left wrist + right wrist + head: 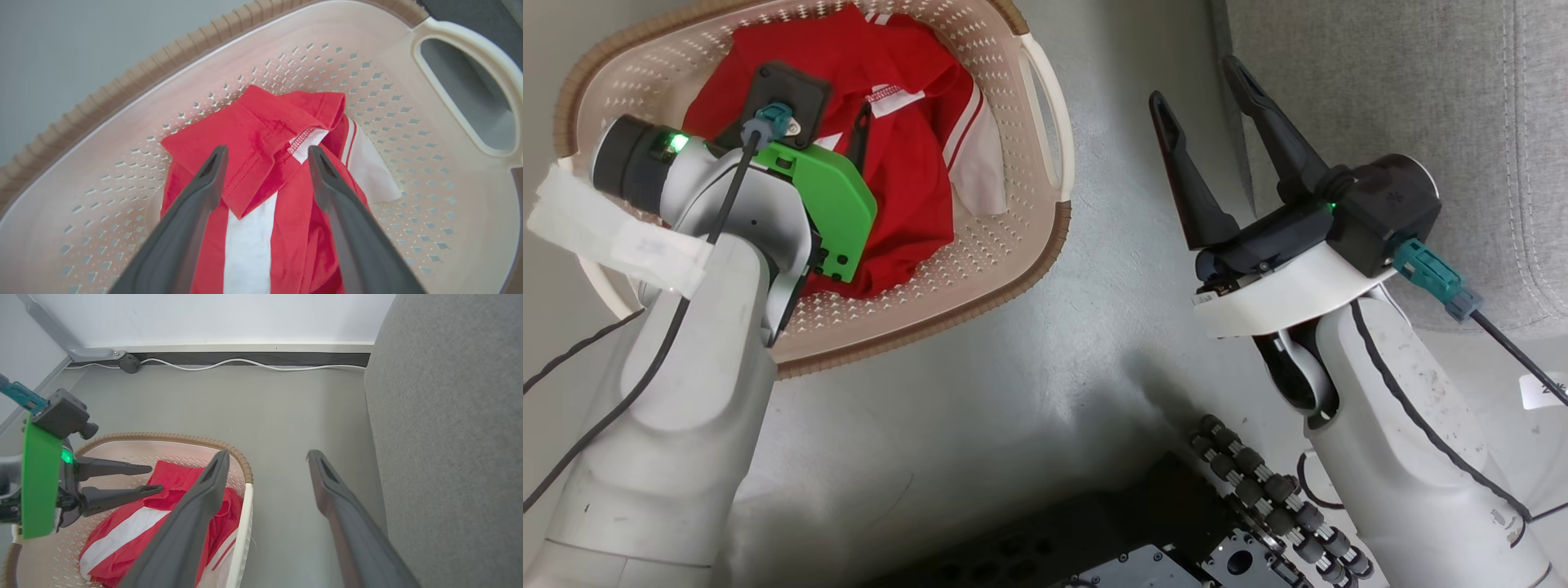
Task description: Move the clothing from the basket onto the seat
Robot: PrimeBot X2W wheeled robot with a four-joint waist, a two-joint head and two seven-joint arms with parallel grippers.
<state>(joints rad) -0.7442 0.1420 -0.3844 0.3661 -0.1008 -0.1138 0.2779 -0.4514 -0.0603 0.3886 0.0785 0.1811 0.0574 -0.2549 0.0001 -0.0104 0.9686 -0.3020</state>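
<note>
Cannot see the lower-left part of the clothing [907, 163], behind the left forearm [686, 392]; lose the basket [1005, 253] rim past the top edge; lose the sofa [1380, 82] at upper right.

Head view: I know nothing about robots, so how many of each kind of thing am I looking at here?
Cream-white perforated plastic laundry basket: 1
Heap of red-and-white clothing in it: 1
Light-grey fabric sofa: 1
Dark two-fingered grippers, both open, left gripper and right gripper: 2
Total: 5

Head cam overhead, all 3 share basket [1013, 237]
</note>
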